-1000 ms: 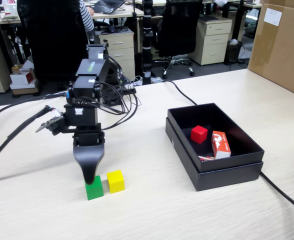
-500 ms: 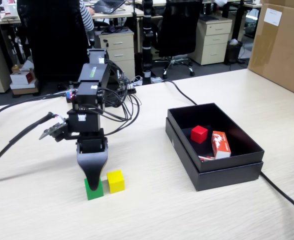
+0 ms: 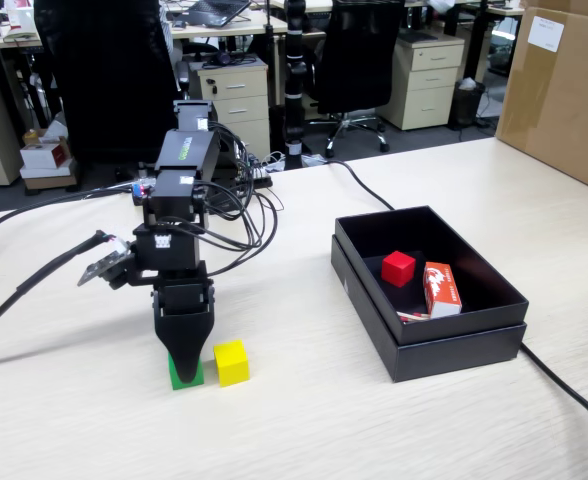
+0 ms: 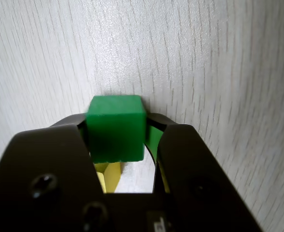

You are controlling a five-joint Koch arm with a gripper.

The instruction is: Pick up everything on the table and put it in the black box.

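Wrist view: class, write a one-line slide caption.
Black tool straddling the green cube on the pale table, jaws at both sides.

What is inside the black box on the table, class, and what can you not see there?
Inside the black box are a red cube and a red-and-white printed carton. A flat printed item pokes out beneath the carton; the carton covers most of it. The near wall hides the floor behind it.

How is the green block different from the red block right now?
The green cube sits on the table, while the red cube lies inside the black box. The green cube sits between the jaws of the gripper; the red cube has nothing touching it from above. The green cube has the yellow cube beside it; the red cube lies near a printed carton. Both look like plain cubes of about equal size.
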